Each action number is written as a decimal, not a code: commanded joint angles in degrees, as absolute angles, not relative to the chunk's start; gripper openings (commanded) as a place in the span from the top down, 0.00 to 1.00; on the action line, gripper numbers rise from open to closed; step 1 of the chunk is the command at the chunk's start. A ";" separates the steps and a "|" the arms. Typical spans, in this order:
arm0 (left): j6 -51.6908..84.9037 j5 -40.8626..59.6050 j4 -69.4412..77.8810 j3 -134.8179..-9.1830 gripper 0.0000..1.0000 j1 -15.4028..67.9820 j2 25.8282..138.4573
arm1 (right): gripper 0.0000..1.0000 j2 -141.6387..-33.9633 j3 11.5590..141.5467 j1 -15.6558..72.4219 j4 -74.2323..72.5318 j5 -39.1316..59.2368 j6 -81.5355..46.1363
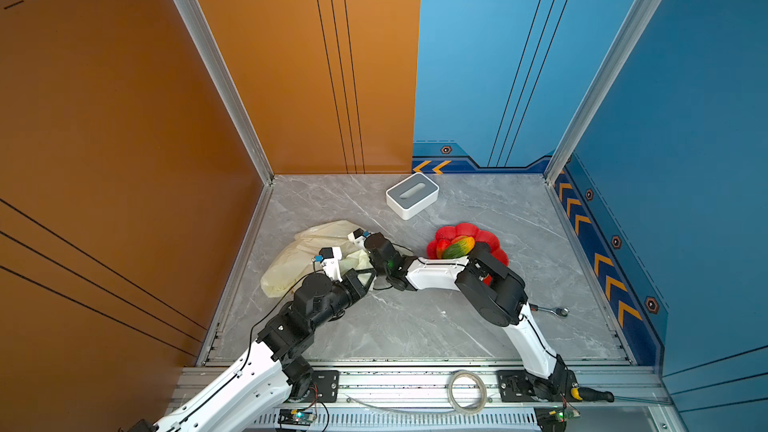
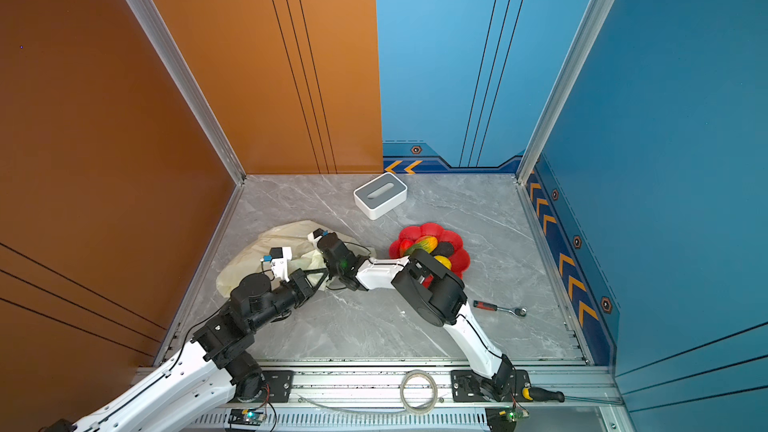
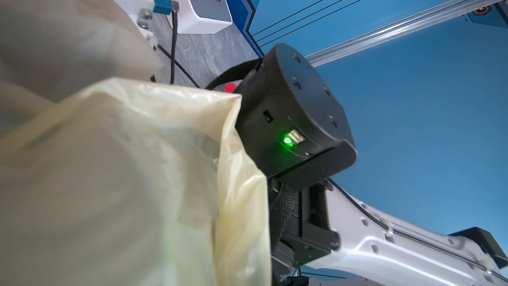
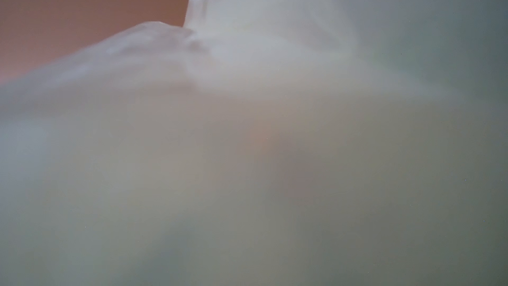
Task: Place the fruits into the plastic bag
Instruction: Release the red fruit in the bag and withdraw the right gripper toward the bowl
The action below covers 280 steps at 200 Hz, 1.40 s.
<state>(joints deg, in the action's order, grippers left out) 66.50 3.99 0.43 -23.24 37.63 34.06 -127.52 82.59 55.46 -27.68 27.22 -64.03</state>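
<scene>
1. The bag (image 1: 305, 243) lies crumpled on the left of the table (image 1: 415, 326), its mouth turned toward the middle.
2. The left gripper (image 1: 370, 272) is closed at the bag's rim and seems to pinch the plastic. In the left wrist view a fold of bag (image 3: 137, 160) rises right before the lens and hides the fingers.
3. The right arm (image 1: 432, 274) reaches across the middle, and its wrist (image 1: 379, 246) sits at the bag's mouth.
4. The right gripper is buried in the plastic. It is part open, but I cannot tell whether it holds anything (its wrist view gives only blurred cream film (image 4: 247, 160)).
5. The fruits still in sight lie in a red dish (image 1: 465, 228) right of centre, partly under the right arm's elbow.
6. Among them are a red-yellow-green mango (image 2: 422, 244), a dark avocado (image 2: 444, 249) touching it, and a yellow fruit (image 2: 443, 262) just beside that.
7. A white-and-grey box (image 1: 411, 195) stands near the back wall, well apart from the bag.
8. A wrench (image 2: 498, 308) lies to the right of the right arm.
</scene>
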 commanded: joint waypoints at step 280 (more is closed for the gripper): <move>63.78 9.67 -0.18 -25.25 1.00 31.46 36.58 | 0.35 -80.58 57.69 45.48 10.98 17.13 -36.49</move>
